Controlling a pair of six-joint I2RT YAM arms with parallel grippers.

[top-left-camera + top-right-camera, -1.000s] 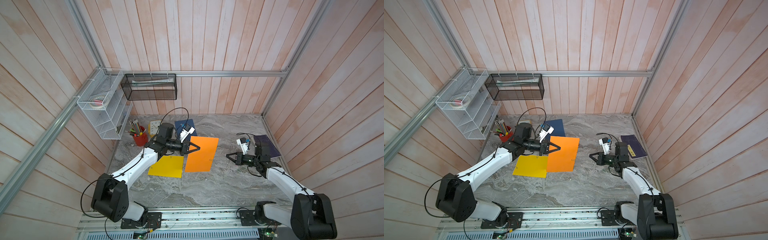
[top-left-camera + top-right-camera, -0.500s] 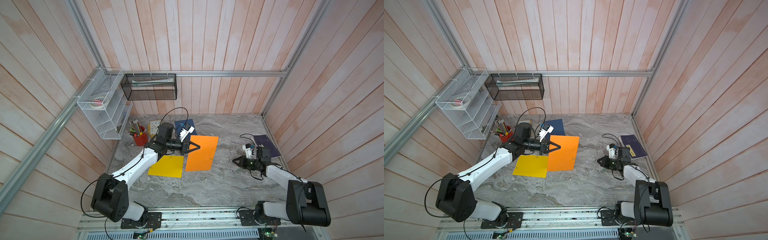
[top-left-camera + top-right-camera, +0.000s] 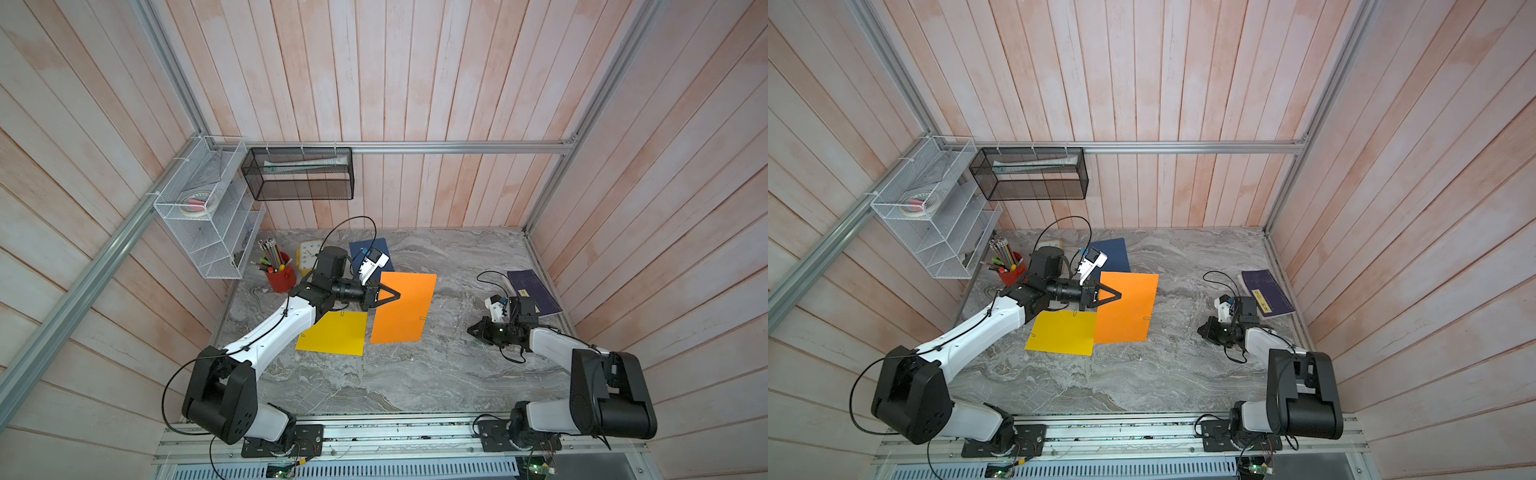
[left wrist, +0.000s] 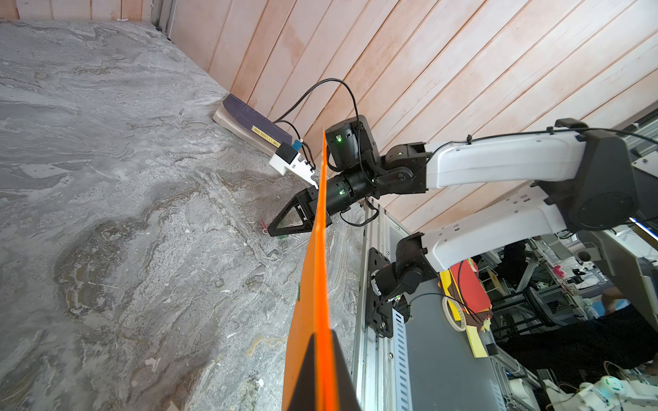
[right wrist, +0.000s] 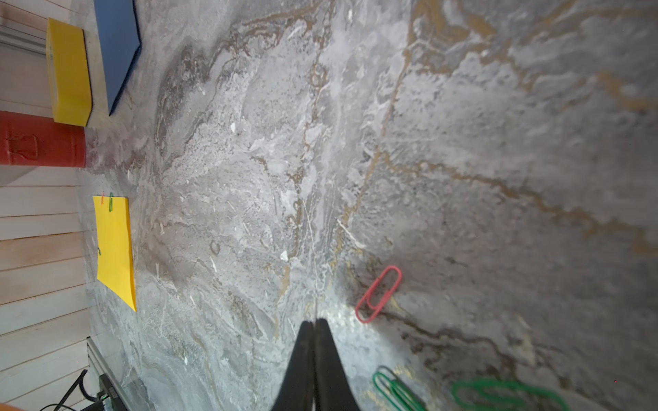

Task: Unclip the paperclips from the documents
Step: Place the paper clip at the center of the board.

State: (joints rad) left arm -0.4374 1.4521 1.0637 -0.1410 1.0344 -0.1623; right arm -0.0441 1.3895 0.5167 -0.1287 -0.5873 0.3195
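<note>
Paperclips (image 5: 378,294) loose on grey marbled bench (image 3: 415,374), plank walls (image 3: 415,83) around; I see left hand (image 3: 397,296) clamping orange document (image 3: 405,320), right hand (image 5: 315,323) closed, empty.

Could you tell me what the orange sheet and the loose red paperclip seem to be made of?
Flat orange rectangular sheet: thin matte card or stiff paper, seemingly; edge-on it looks straight. Small red bent-wire paperclip: wire with a smooth red coating, perhaps plastic or paint; no bare metal shows.
</note>
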